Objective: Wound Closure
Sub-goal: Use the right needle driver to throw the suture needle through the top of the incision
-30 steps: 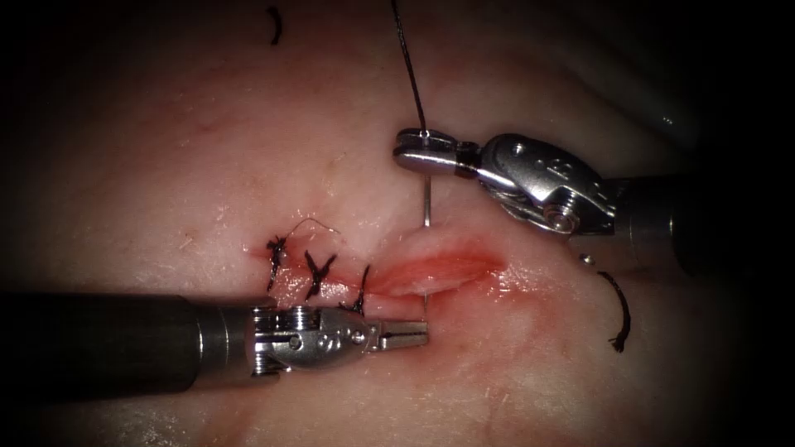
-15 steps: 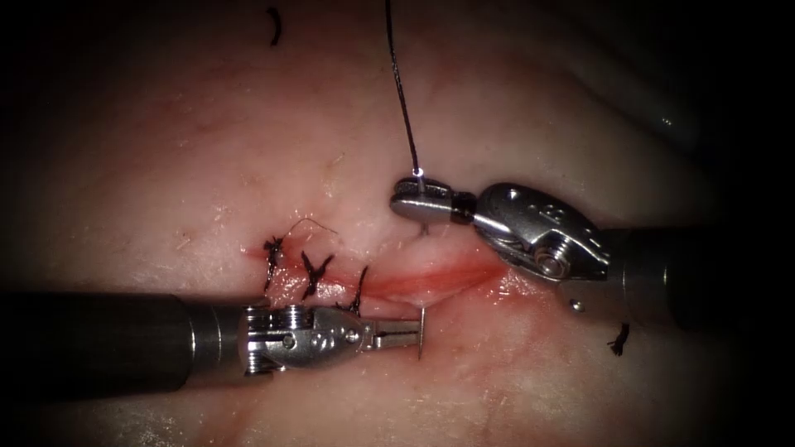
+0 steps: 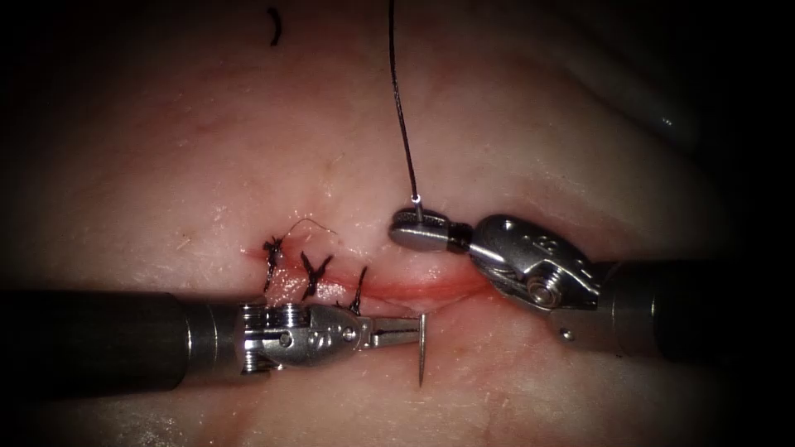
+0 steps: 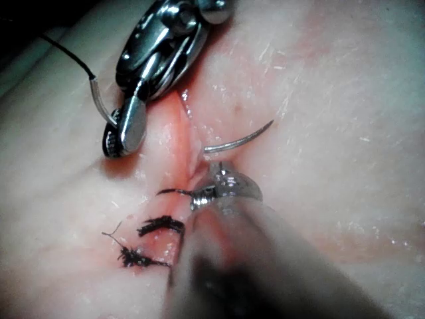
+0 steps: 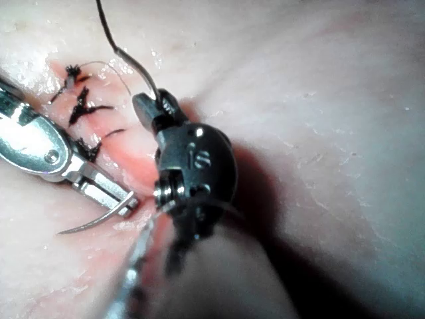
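Curved steel needle (image 3: 421,352) sits lodged in the pale pink pork tissue (image 3: 207,149), its pointed end poking out below the red cut (image 3: 414,288). Left claw (image 3: 406,332) rests beside it, well back from the point. Right claw (image 3: 414,230) clamps its rear end above the cut, where the thin black thread (image 3: 401,108) joins.

The endoscope looks down on the cut (image 3: 414,285) from above and in front; each wrist camera looks along its arm, very close; all see the needle (image 3: 421,352).
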Available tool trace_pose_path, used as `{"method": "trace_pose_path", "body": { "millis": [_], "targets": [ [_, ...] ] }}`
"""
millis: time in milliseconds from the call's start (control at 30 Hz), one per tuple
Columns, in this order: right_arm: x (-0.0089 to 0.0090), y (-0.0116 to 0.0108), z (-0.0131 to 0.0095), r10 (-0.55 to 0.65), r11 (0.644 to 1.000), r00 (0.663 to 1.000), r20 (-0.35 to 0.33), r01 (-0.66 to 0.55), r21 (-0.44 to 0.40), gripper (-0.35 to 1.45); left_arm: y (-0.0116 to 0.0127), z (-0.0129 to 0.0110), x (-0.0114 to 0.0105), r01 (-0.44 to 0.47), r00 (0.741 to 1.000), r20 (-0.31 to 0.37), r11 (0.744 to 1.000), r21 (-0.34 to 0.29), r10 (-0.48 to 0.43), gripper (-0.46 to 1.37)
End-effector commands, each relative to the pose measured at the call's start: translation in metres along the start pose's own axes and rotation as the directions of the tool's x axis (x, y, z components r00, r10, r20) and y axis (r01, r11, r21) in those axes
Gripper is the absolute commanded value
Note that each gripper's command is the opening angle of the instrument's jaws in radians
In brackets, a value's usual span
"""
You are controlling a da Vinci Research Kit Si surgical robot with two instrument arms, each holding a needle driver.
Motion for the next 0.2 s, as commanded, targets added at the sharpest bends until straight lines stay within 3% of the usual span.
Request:
{"method": "trace_pose_path", "body": {
  "millis": [33,200],
  "targets": [
    [0.0001,0.0001,0.0,0.0,1.0,1.0,0.0,0.0,-0.003,-0.35,0.0,0.0001,0.0,0.0,1.0,0.0,1.0,-0.002,0.0,-0.35],
    [0.0002,0.0001,0.0,0.001,1.0,1.0,0.0,-0.001,-0.004,-0.35,0.0001,0.0001,0.0,0.0,1.0,0.0,1.0,-0.002,0.0,-0.35]
  ]
}}
